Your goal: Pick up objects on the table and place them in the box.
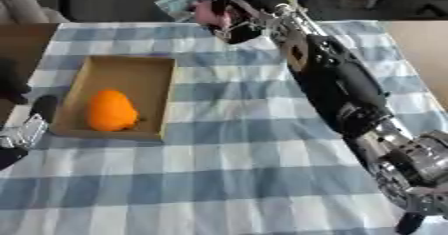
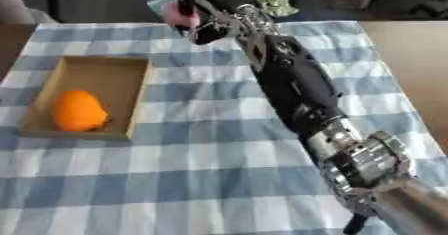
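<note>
An open cardboard box (image 1: 159, 95) lies on the left of the checked cloth with an orange, rounded object (image 1: 111, 110) inside it. My right arm stretches across the table to its far edge. There my right hand (image 1: 229, 23) is curled round a small pink object (image 1: 206, 13), lifted well above the cloth. A pale blue flat thing (image 1: 178, 1) shows right beside the pink one; whether it is part of it I cannot tell. My left hand (image 1: 26, 129) hovers at the left edge beside the box, fingers up and relaxed, holding nothing.
The blue-and-white checked cloth (image 1: 227, 169) covers the table; bare brown tabletop (image 2: 411, 54) shows on the right. Chairs and dark floor lie beyond the far edge. My right forearm (image 1: 337, 84) crosses the right half of the cloth.
</note>
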`<action>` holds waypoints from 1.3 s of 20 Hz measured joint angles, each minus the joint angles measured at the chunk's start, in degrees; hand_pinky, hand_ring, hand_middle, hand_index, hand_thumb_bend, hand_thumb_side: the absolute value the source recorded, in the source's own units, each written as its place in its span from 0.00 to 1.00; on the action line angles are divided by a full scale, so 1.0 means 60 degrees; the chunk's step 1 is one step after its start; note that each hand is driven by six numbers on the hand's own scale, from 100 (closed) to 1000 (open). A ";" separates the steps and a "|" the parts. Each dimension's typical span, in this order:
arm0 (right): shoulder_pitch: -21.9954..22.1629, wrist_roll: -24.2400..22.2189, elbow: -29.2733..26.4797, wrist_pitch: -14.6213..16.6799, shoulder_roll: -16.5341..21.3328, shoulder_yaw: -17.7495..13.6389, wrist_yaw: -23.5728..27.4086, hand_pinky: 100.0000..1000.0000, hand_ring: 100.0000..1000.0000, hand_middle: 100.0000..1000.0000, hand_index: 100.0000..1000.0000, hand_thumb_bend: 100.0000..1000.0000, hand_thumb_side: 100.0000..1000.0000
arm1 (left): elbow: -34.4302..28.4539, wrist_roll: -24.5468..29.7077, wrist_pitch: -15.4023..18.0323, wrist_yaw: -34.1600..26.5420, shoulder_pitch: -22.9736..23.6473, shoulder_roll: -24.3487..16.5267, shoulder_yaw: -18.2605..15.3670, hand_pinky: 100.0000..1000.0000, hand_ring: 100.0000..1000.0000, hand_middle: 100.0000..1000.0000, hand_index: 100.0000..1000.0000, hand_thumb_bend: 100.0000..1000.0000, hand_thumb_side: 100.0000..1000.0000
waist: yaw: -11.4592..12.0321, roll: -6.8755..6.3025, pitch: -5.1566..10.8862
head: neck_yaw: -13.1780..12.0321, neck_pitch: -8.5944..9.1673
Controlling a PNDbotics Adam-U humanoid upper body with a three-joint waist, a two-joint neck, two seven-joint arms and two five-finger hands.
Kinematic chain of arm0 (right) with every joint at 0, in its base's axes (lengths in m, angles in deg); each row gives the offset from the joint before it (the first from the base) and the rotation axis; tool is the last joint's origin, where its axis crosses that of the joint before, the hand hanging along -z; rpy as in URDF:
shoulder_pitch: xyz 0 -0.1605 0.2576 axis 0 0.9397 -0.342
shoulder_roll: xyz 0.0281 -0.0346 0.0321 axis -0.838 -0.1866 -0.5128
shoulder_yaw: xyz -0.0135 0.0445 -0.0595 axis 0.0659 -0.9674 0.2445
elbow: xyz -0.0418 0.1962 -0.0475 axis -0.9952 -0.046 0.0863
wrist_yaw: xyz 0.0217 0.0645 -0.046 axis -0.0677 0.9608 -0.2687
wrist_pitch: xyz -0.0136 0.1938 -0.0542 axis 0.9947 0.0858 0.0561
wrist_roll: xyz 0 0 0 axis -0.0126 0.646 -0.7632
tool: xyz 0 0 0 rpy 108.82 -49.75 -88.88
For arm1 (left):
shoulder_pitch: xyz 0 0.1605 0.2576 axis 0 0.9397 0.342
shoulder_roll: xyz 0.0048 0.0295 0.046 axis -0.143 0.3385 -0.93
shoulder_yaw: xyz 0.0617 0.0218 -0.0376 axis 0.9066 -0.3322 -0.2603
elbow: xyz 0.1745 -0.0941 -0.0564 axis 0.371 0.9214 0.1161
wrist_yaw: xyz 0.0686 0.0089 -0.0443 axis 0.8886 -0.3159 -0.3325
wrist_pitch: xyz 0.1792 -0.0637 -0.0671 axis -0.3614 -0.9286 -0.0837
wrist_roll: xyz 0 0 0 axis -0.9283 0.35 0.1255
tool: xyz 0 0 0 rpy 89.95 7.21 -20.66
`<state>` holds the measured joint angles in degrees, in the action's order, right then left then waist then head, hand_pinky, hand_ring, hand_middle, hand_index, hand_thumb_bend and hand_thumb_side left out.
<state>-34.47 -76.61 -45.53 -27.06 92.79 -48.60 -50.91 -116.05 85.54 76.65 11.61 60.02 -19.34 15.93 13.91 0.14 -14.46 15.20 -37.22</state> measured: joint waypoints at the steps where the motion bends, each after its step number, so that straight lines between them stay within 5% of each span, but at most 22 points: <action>1: -0.0013 -0.0050 0.0002 0.0030 -0.0145 0.0028 -0.0002 0.69 0.57 0.37 0.41 0.00 0.00 | 0.0000 0.0009 0.0005 -0.0003 -0.0002 0.0000 0.0008 0.45 0.50 0.46 0.64 0.36 0.00 | 0.0039 0.0003 0.0000 | 0.0025 0.0000; 16: 0.0277 -0.0632 0.0274 0.0421 -0.1686 0.0274 -0.0360 0.70 0.59 0.47 0.52 0.04 0.08 | 0.0000 0.0088 0.0005 -0.0086 -0.0075 0.0016 0.0110 0.45 0.49 0.46 0.64 0.37 0.00 | 0.0177 -0.0014 -0.0044 | 0.0074 -0.0050; 26: 0.0425 -0.0681 0.0367 0.0679 -0.1864 0.0423 -0.0665 0.73 0.68 0.71 0.72 0.32 0.30 | 0.0000 0.0089 0.0005 -0.0088 -0.0084 0.0018 0.0110 0.45 0.49 0.46 0.64 0.37 0.00 | 0.0159 -0.0012 -0.0063 | 0.0108 -0.0053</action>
<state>-31.92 -80.70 -43.33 -22.99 81.61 -46.06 -54.89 -116.05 86.08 76.68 11.09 59.52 -19.23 16.59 14.86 0.07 -14.84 15.85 -37.54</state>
